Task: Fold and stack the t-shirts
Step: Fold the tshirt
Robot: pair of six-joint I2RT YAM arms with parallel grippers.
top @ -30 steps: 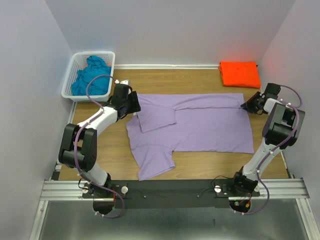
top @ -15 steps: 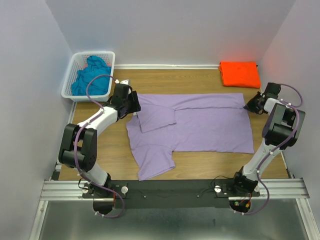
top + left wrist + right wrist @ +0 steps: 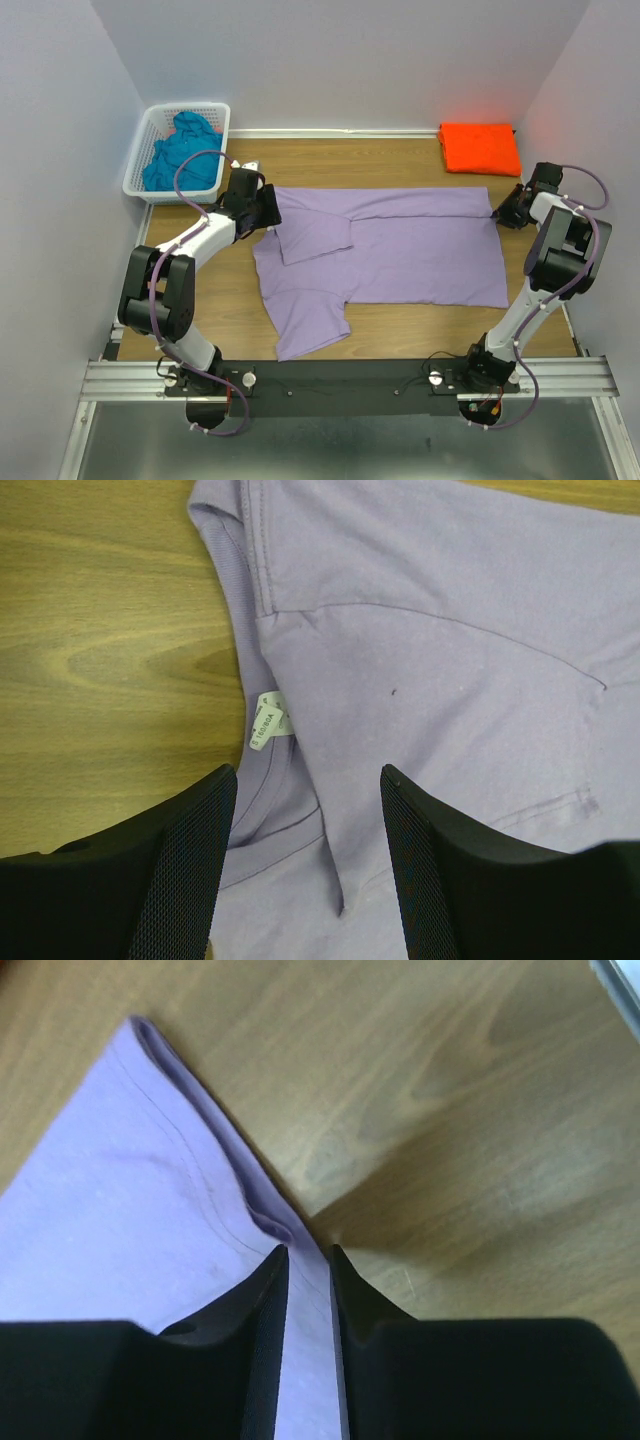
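The lavender t-shirt (image 3: pixel 400 250) lies spread flat on the wooden table, one sleeve folded in near the collar. My left gripper (image 3: pixel 268 212) is open and low over the collar, with the white label (image 3: pixel 266 720) just ahead of its fingertips (image 3: pixel 205 820). My right gripper (image 3: pixel 500 212) is at the shirt's right hem corner, its jaws closed to a narrow gap with the hem edge (image 3: pixel 250 1210) between them. The orange t-shirt (image 3: pixel 480 147) lies folded at the back right. The teal t-shirt (image 3: pixel 183 150) is crumpled in the basket.
A white lattice basket (image 3: pixel 140 188) stands at the back left corner. Grey walls close in the table on the left, back and right. Bare wood (image 3: pixel 200 290) shows left of the shirt and along the front edge.
My right gripper has shifted slightly right at the hem corner. The left arm and the shirts have not visibly moved.
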